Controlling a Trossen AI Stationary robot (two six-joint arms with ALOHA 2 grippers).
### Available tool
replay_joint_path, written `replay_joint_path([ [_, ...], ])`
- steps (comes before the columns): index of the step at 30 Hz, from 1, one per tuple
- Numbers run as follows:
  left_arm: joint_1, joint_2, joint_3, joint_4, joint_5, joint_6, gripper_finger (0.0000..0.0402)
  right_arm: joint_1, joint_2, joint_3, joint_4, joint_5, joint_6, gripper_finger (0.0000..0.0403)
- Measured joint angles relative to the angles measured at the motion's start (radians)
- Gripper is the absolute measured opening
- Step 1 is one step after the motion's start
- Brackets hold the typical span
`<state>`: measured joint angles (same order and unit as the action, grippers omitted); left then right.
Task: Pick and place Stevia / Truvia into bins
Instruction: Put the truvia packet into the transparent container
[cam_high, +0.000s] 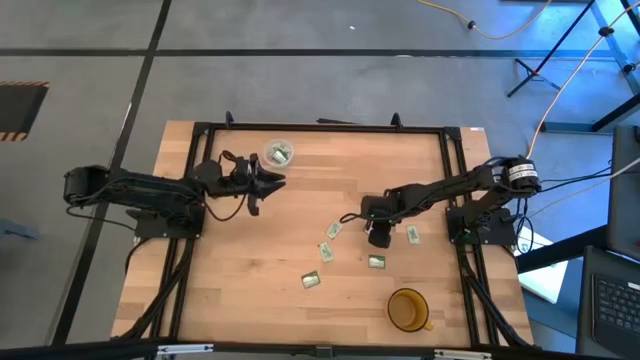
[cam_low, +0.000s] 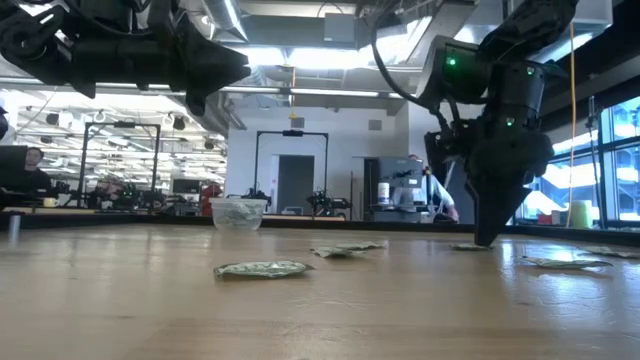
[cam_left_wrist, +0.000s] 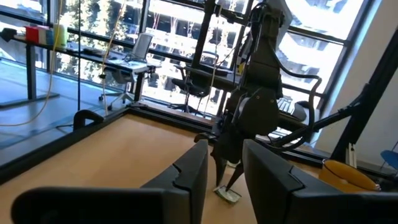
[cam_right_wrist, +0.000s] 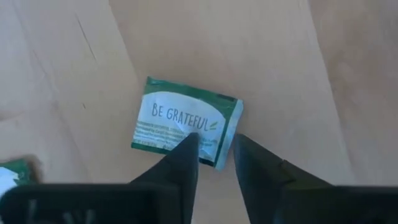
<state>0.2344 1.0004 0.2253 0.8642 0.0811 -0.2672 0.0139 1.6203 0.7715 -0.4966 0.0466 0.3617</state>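
Observation:
Several green-and-white Stevia sachets lie flat on the wooden table: (cam_high: 330, 230), (cam_high: 325, 252), (cam_high: 311, 281), (cam_high: 377, 262), (cam_high: 413, 235). My right gripper (cam_high: 377, 238) points straight down with its tips at the table (cam_low: 487, 238). It is narrowly open over a sachet printed "BE GRATEFUL" (cam_right_wrist: 186, 118). The clear cup (cam_high: 278, 153) stands near the far edge with sachets inside (cam_low: 238, 213). My left gripper (cam_high: 272, 185) hovers open and empty above the table just on the near side of the cup (cam_left_wrist: 224, 149). My right gripper comes from above, pointing down. One fingertip (cam_right_wrist: 188, 144) rests on the printed face of the sachet near its end edge (cam_right_wrist: 227, 134). The other finger (cam_right_wrist: 245, 152) stands just beyond that edge. The sachet lies flat on the table.
An amber cup (cam_high: 407, 308) stands toward the near right of the table. A black frame (cam_high: 320, 127) runs along the table's edges. Bare wood lies between the two arms and on the near left. People and equipment show in the room beyond.

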Motion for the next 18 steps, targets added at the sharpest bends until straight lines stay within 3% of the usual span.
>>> replay_joint_path([
  [13, 0.0, 0.0, 0.0, 0.0, -0.003, 0.0, 0.0091, 0.0, -0.002, 0.001, -0.002, 0.004, -0.041, 0.0008],
  [18, 0.0, 0.001, 0.0, -0.001, -0.051, -0.087, 0.0091, -0.001, 0.007, 0.052, -0.057, 0.012, -0.094, 0.0009],
])
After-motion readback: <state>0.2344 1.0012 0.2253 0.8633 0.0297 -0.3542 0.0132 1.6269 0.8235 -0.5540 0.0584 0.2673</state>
